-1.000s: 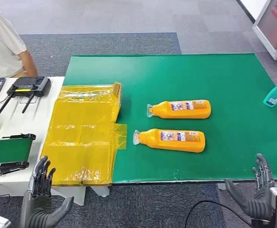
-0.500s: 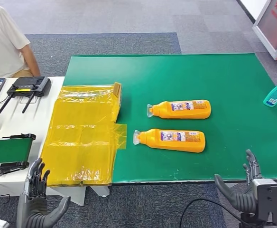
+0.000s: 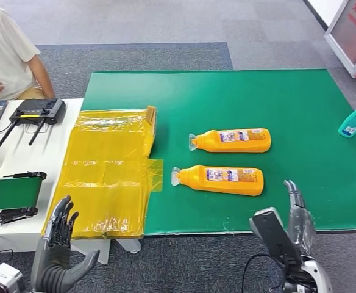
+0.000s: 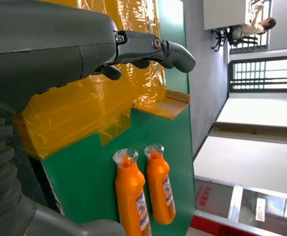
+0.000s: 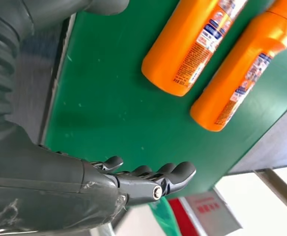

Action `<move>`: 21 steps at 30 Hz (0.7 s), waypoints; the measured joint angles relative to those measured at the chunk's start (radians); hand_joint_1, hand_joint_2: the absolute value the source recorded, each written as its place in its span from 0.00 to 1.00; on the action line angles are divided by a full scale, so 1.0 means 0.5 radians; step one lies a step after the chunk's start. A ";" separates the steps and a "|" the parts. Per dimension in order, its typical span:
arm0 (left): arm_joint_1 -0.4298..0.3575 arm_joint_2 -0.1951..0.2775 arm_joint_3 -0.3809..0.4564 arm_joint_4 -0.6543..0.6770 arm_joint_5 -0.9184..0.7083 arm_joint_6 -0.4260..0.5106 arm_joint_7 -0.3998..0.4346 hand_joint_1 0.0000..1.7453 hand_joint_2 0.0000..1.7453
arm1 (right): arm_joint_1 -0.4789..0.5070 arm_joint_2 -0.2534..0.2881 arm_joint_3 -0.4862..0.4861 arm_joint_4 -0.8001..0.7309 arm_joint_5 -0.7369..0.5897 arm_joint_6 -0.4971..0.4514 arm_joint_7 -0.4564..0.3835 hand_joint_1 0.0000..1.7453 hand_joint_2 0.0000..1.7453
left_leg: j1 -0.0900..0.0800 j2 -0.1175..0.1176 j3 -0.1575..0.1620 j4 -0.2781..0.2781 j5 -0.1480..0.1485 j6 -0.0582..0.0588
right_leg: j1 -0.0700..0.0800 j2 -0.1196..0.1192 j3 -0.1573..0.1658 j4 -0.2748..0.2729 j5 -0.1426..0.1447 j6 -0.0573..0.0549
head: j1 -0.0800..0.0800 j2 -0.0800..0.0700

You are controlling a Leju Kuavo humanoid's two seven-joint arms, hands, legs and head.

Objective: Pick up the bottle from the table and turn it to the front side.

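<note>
1. While both hands hang low at the bottom of the head view, no bottle is held yet, so I judge the task is at its very start: the reach.
2. Two orange bottles lie on their sides on the green mat [image 3: 305,110], near the middle of the frame. Their clear caps point to the left.
3. The near bottle [image 3: 220,179] lies just below the far bottle [image 3: 233,140]. They are close but apart.
4. The right hand [image 3: 290,227] is at the lower right, just past the near edge of the mat. Its fingers are spread and it holds nothing. It sits a little to the right of the near bottle's flat end and does not touch it.
5. In the right wrist view the right hand's fingers [image 5: 160,177] reach out over the green, well apart from both bottles.
6. The left hand [image 3: 60,253] is at the lower left, below the yellow plastic sheet [image 3: 107,177]. Its fingers are spread too, and it holds nothing.
7. A person in a white shirt [image 3: 6,52] sits at the upper left, by a white table [image 3: 33,155].
8. A blue-green bottle [image 3: 355,119] lies at the right edge of the mat.
9. Next, I think the right hand must go forward and a bit left, come down over the near bottle, and close around its body. Then it can lift and turn it.
10. I cannot tell which side is the front; both bottles show labels.
</note>
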 joint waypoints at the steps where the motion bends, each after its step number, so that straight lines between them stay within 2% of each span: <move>1: -0.012 0.013 -0.013 0.008 0.006 0.008 0.007 0.00 1.00 | -0.024 -0.053 0.051 0.017 0.066 -0.005 0.044 0.00 1.00 | 0.000 0.000 0.000 0.000 0.000 0.000 | 0.000 0.000 0.000 0.000 0.000 0.000 | 0.000 0.000; 4: -0.046 0.055 -0.052 0.032 0.023 0.017 0.022 0.00 1.00 | -0.094 -0.203 0.174 0.070 0.238 0.011 0.131 0.00 1.00 | -0.001 0.000 0.000 0.000 0.000 0.000 | 0.000 0.000 0.000 0.000 0.001 0.000 | 0.000 0.000; 9: -0.124 0.137 -0.130 0.109 0.040 0.015 0.027 0.00 1.00 | -0.233 -0.415 0.309 0.203 0.346 0.147 0.169 0.00 1.00 | -0.001 0.000 -0.001 0.000 0.001 0.002 | -0.001 0.000 0.000 0.000 0.002 0.001 | 0.000 0.000; 17: -0.229 0.244 -0.275 0.234 0.098 0.031 0.031 0.00 1.00 | -0.539 -0.638 0.514 0.566 0.746 0.361 0.336 0.00 1.00 | -0.001 0.000 -0.001 0.000 0.004 0.002 | -0.001 0.000 -0.001 0.000 0.005 0.001 | 0.000 0.000; 21: -0.262 0.278 -0.318 0.265 0.145 0.026 0.035 0.00 1.00 | -0.695 -0.711 0.597 0.781 0.780 0.403 0.364 0.00 1.00 | -0.002 0.000 -0.002 0.001 0.006 0.002 | -0.001 0.000 -0.001 0.000 0.006 0.002 | 0.000 0.000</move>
